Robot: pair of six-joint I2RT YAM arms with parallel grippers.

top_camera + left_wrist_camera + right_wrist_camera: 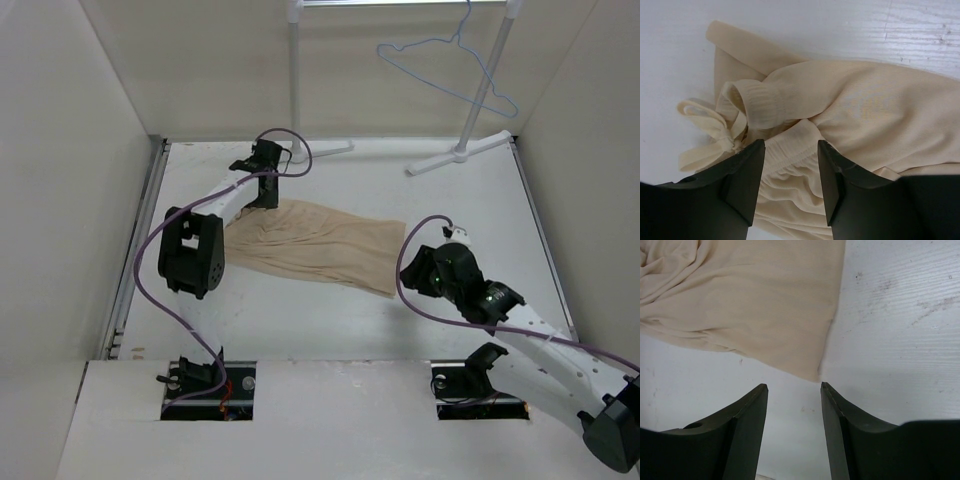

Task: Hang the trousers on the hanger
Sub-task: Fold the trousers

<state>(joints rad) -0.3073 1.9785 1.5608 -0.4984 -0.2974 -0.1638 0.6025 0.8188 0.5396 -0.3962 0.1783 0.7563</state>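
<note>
The trousers (315,245) lie flat and wrinkled across the middle of the desk (330,320). Their waist end points toward the far left corner and their leg ends reach toward the right edge. The hanger (456,40) is well apart from them. It hangs tilted on the white rack (482,95), whose flat feet rest along the far edge of the desk. The left arm (225,200) stretches along the left side to the waist end of the cloth and points down at it. Its wrist view shows the left jaws standing about half spread, directly over the gathered waistband (765,105). Cloth fills the gap between them, and a tied drawstring (715,135) lies just to one side on the bare desk. Whether the tips press into the fabric cannot be told. The right arm (530,335) comes in from the near right corner toward the leg ends. The right jaws are also about half spread, with only bare desk between them. The corner of the hem (815,375) lies just beyond their tips, not touched.
</note>
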